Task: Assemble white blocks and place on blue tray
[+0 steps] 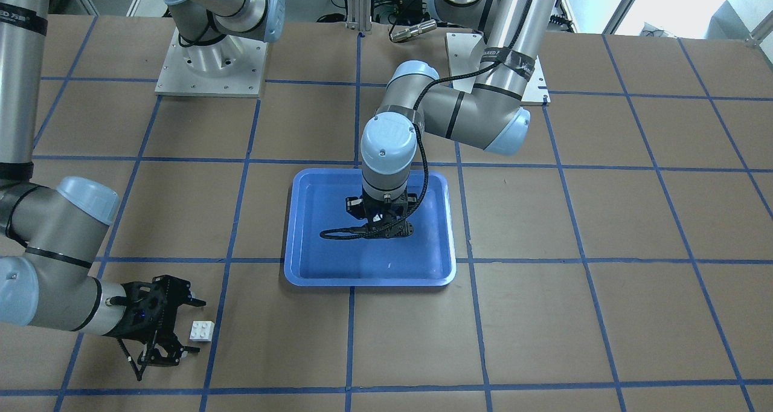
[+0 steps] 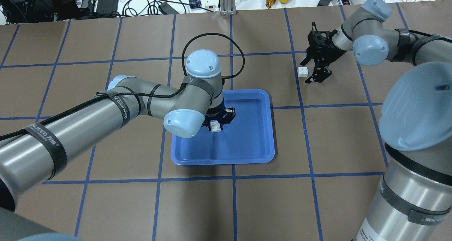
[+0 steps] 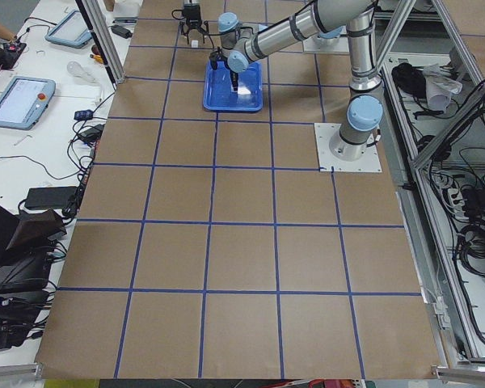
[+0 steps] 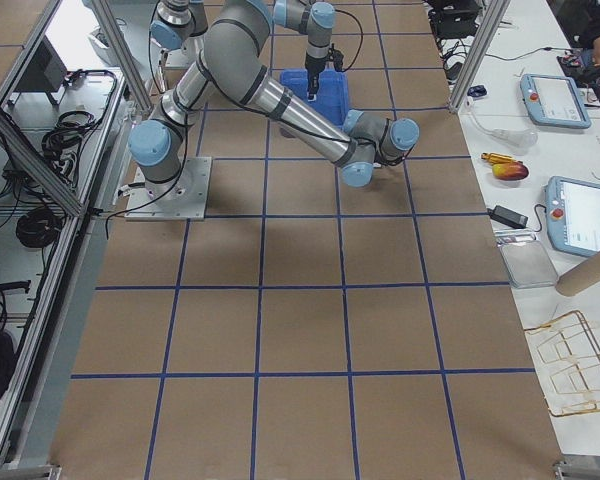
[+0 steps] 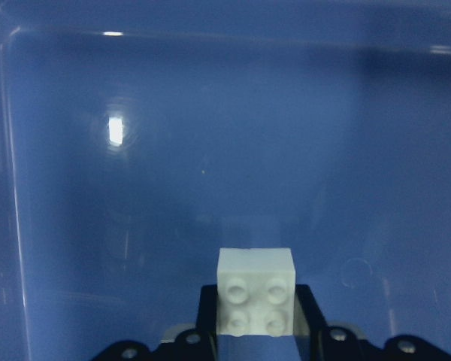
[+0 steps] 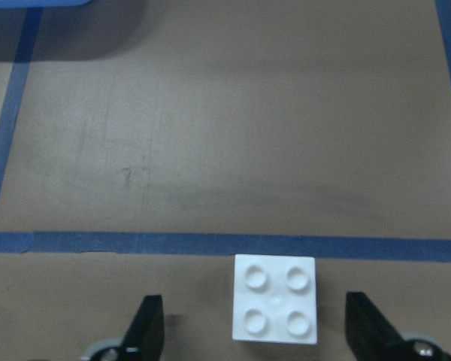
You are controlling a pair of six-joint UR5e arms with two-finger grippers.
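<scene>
The left pincer is pinching one white block over the floor of the blue tray; whether block and floor touch I cannot tell; farther off, the right pincer is spread; the second white block lies studs-up on the brown counter between its fingers, touching neither.

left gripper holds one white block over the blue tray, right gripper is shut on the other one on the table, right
Not quite: the right gripper is open, not shut. The right wrist view shows its fingers either side of the white block on the table, with gaps. The left gripper does hold the other white block over the blue tray.
</scene>
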